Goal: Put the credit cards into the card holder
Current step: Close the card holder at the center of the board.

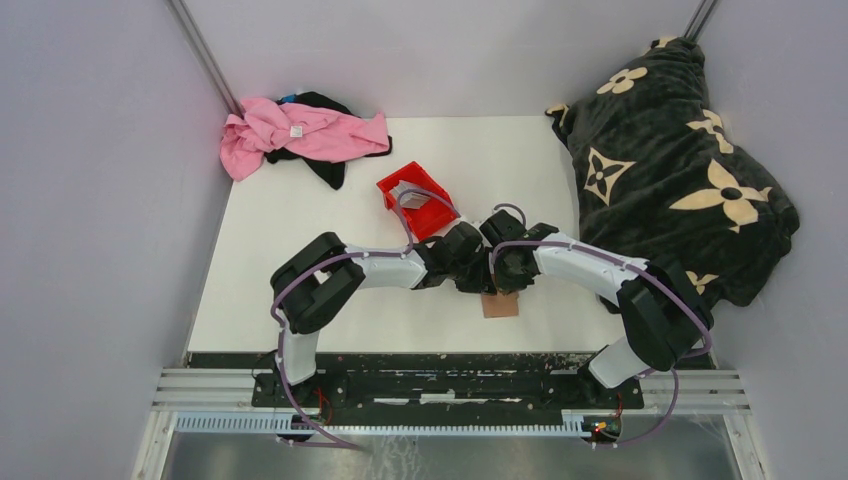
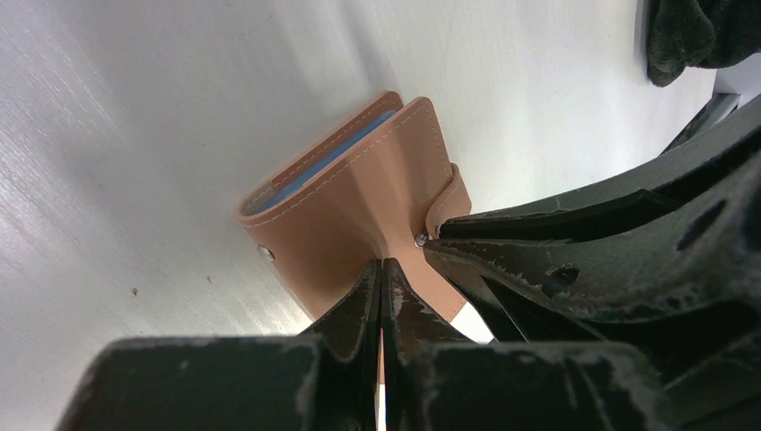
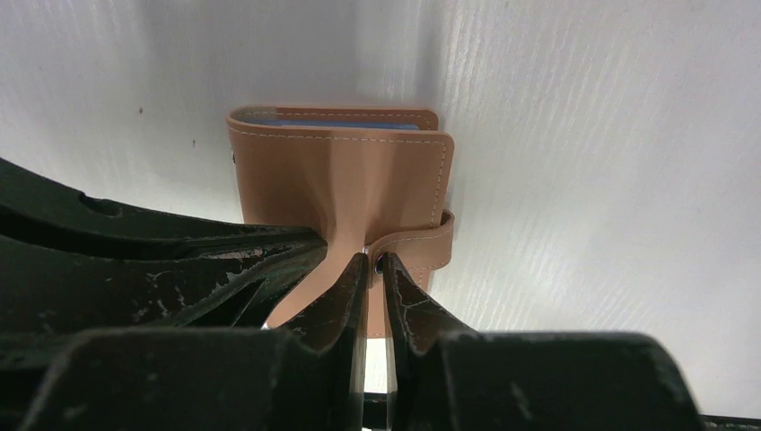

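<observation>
The tan card holder (image 2: 354, 211) lies folded on the white table, and its near edge (image 1: 500, 305) shows under the two wrists in the top view. A bluish credit card edge (image 2: 328, 162) shows between its leaves, also visible as a blue card strip (image 3: 345, 124) in the right wrist view. My left gripper (image 2: 383, 267) is shut on the holder's top leaf, which creases up into the fingertips. My right gripper (image 3: 374, 262) is shut on the snap tab (image 3: 417, 244) at the holder's side. The two grippers stand side by side, almost touching.
A red bin (image 1: 432, 215) with grey flat pieces in it stands just behind the grippers. A pink and black cloth pile (image 1: 300, 135) lies at the back left. A black flower-patterned blanket (image 1: 670, 160) covers the right side. White walls close in the table.
</observation>
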{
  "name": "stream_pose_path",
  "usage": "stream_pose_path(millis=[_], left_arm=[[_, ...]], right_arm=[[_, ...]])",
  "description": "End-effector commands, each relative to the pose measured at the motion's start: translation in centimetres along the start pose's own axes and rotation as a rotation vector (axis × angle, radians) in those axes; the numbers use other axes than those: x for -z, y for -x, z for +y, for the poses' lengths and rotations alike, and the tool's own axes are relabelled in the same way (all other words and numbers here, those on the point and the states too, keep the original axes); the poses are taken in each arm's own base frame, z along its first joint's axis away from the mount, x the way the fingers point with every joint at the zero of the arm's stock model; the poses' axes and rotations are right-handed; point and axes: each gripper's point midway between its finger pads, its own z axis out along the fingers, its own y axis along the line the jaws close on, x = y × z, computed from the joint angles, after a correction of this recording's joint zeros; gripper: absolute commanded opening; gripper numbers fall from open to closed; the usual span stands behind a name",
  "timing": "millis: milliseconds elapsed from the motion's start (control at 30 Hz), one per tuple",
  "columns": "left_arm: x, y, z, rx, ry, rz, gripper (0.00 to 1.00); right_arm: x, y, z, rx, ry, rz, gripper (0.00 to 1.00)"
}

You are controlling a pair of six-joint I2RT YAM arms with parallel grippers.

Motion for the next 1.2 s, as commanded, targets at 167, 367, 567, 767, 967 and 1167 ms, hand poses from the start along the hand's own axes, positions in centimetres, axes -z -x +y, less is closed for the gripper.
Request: stream_pose_path(millis=[167,367,567,767,967,1167], left_arm=[[-0.9,-5.3,4.2,0.038,0.124,0.132,0.03],[-0.9,-5.3,4.2,0.04,0.123,0.133,0.03],[-1.0,-5.4,4.2,0.039,0.121,0.135,0.03],[-1.0,-5.5,4.2,0.038,0.121,0.142,0.03],[-1.1,-5.6,4.3,0.038,0.119,0.146,0.03],[-1.2,-5.8,4.3,0.037,0.115,0.15,0.03]], right_arm=[[1.0,1.0,1.5,0.01,0.037,-0.039,0.14],[0.9,1.7,1.9,0.014,0.037,-0.047,0.14],[0.7,1.8,1.9,0.017,0.037,-0.048,0.14],[0.6,2.1,2.2,0.02,0.041,-0.048,0.14],[0.4,2.1,2.4,0.026,0.041,-0.038,0.13],[0.1,1.8,2.5,0.032,0.04,-0.026,0.13]])
